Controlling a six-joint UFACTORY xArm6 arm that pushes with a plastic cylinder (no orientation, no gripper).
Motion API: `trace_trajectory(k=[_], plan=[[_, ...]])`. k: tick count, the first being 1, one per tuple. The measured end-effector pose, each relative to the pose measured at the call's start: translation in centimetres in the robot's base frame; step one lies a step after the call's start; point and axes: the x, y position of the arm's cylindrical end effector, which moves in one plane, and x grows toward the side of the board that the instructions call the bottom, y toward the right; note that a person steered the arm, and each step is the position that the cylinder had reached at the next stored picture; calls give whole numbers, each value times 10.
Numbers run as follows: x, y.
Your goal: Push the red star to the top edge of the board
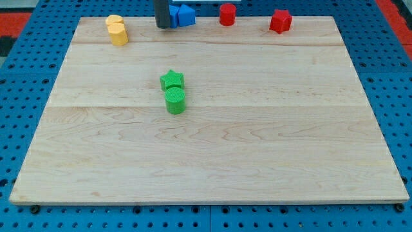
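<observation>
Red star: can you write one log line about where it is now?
red star: at board's top edge, view's right | my tip: touching blue block, left of red star | red block: between them

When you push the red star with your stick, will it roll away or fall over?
Probably neither. The red star looks squat with a flat top, so it should slide on the smooth wooden board rather than tip. Its points might make it spin if hit off-centre. It already sits near the top edge. My tip is beside the blue block.
</observation>
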Motion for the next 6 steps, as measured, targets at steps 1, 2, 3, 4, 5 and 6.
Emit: trace_trajectory(k=[1, 2, 3, 4, 5, 6], plan=[[2, 8], [0, 16], [-7, 21], [-9, 26], [13, 27], [30, 61]])
